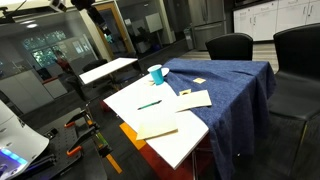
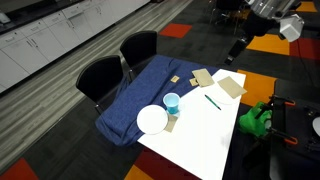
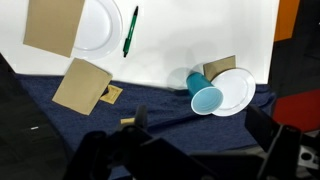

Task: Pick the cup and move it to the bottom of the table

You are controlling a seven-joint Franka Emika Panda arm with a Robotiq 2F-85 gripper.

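The teal-blue cup (image 1: 156,73) stands upright on the table (image 1: 172,143), at the edge of the dark blue cloth (image 1: 225,85). It also shows in an exterior view (image 2: 172,101) and in the wrist view (image 3: 205,96), where it touches a white plate (image 3: 237,90). My gripper (image 3: 198,128) is open and empty, high above the cloth and well short of the cup. In an exterior view the gripper (image 2: 238,46) hangs in the air beyond the table's far end.
Yellowish papers (image 3: 82,86) (image 3: 54,24), a green pen (image 3: 129,30) and a second white plate (image 3: 96,25) lie on the bare white part. Two black chairs (image 2: 100,76) (image 2: 140,46) stand along the cloth side. A smaller white table (image 1: 108,69) stands nearby.
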